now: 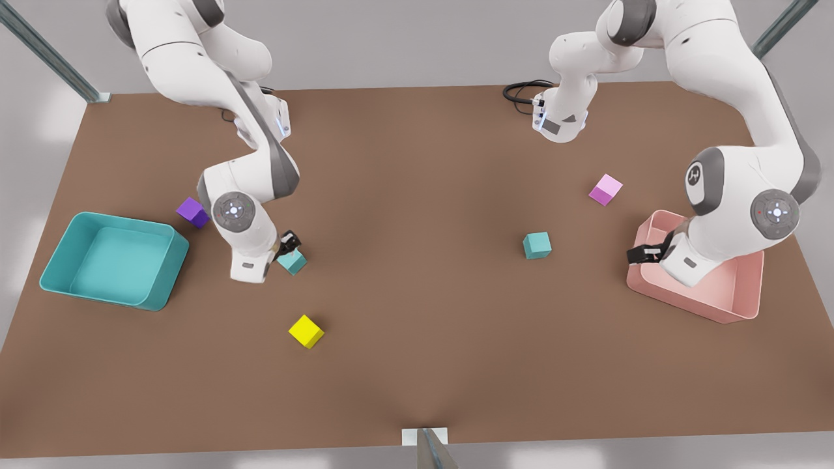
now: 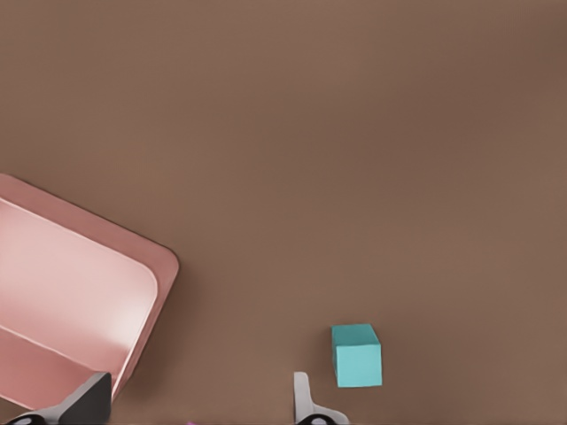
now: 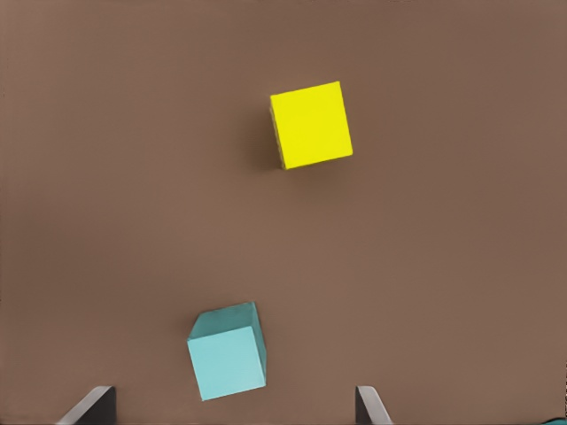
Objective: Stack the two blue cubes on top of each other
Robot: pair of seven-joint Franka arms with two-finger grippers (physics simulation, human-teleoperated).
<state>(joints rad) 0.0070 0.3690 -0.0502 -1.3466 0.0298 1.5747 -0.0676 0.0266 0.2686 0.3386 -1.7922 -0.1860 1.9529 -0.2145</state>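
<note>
Currently the right gripper [image 1: 291,245] hangs low at the near cube [image 1: 292,261], on the front view's left, between the teal tray [image 1: 156,286] and the yellow cube [image 1: 306,331]. Its jaws are spread wide and hold nothing; in the right wrist view the fingertips [image 3: 89,405] stand well apart, and the near cube [image 3: 228,351] lies about midway between them, and it sits turned at an angle to the jaw line. Contact cannot be told from the front view.

The far cube [image 1: 537,245] rests alone on the counter [image 1: 417,365], toward the front view's right, well apart from the first. A purple cube [image 1: 192,212] lies behind the right arm and a pink cube [image 1: 605,189] sits beyond the far cube.

The left gripper [image 1: 642,255] waits over the rim of the pink tray [image 1: 743,306], jaws open and empty (the left wrist view has the far cube [image 2: 357,355] just off one finger [image 2: 302,398]).

Step in hand, as judged: grasp the near cube. To do it well, keep the cube centred, rotate the wrist so the pads meet two opposite flat faces, then descend and close. A skewed grip would twist the cube and spoil a square placement on the far one.
</note>
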